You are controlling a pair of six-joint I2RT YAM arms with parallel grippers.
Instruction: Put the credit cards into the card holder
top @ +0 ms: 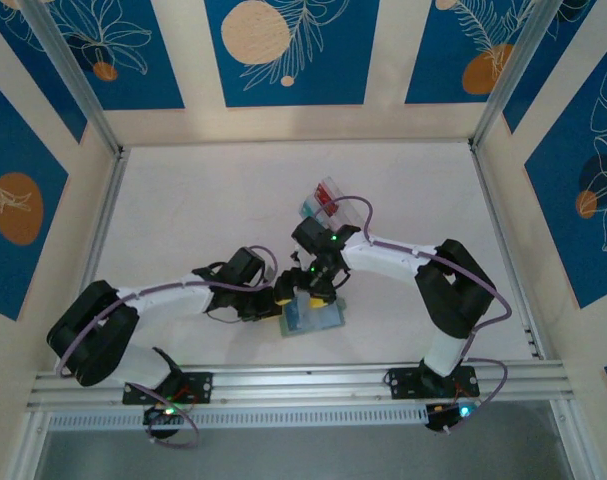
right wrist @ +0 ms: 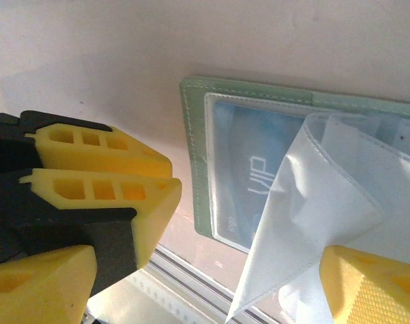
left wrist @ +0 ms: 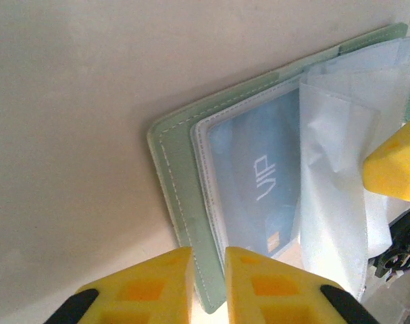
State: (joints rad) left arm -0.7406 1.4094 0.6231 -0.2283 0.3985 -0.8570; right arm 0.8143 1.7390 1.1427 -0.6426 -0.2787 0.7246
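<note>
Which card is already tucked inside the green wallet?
The pale blue plastic card printed VIP, lying under a clear sleeve of the open sage-green soft wallet; the red plastic card lies far from it.

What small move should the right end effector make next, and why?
Probably lift off the card holder toward the cards beyond it: the right end effector stands open, and a blue VIP card already sits in a sleeve.

Open flat on pale tabletop (right wrist: 90,54), centre to upper right: green card holder (right wrist: 194,155), with blue VIP card (right wrist: 259,162) inside clear pocket (right wrist: 225,202). Lower right: loose sleeve leaves (right wrist: 313,223), lifted and folded. At bottom corners: right gripper (right wrist: 211,283), jaws wide apart. At left: left gripper (right wrist: 167,177), jaws nearly together.
</note>
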